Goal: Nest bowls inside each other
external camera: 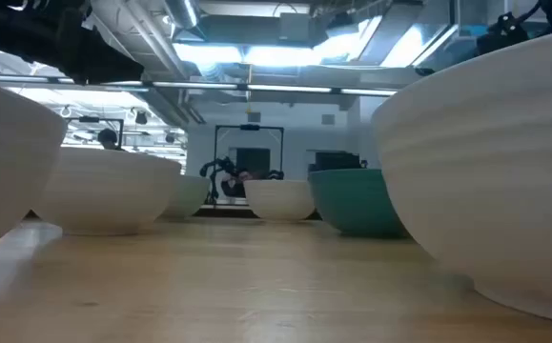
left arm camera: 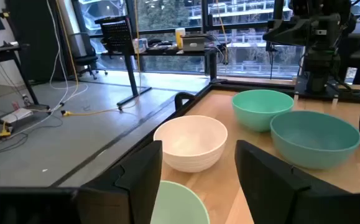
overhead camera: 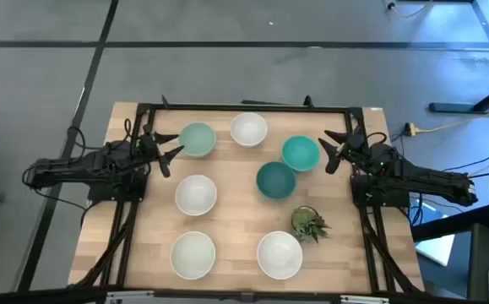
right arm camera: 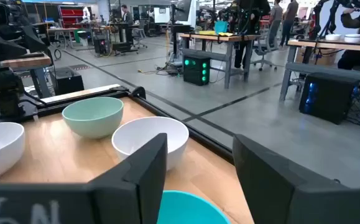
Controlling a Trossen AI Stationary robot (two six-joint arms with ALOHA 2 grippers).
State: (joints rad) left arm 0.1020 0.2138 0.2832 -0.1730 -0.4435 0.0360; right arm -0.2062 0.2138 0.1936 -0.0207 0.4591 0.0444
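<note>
Seven bowls stand apart on their bases on the wooden table. The pale mint bowl (overhead camera: 198,138), white bowl (overhead camera: 248,129), bright teal bowl (overhead camera: 301,154) and dark teal bowl (overhead camera: 275,180) stand toward the far side. Another white bowl (overhead camera: 196,194) sits mid-table. A pale bowl (overhead camera: 192,254) and a white bowl (overhead camera: 279,254) stand near the near edge. My left gripper (overhead camera: 170,156) (left arm camera: 198,186) is open, just left of the pale mint bowl (left arm camera: 176,202). My right gripper (overhead camera: 333,152) (right arm camera: 198,180) is open, just right of the bright teal bowl (right arm camera: 189,208).
A small spiky green plant (overhead camera: 309,223) stands right of centre, between the dark teal bowl and the near white bowl. A black frame (overhead camera: 244,107) runs along the table's far edge and sides. In the low view the near white bowl (external camera: 485,162) fills the right side.
</note>
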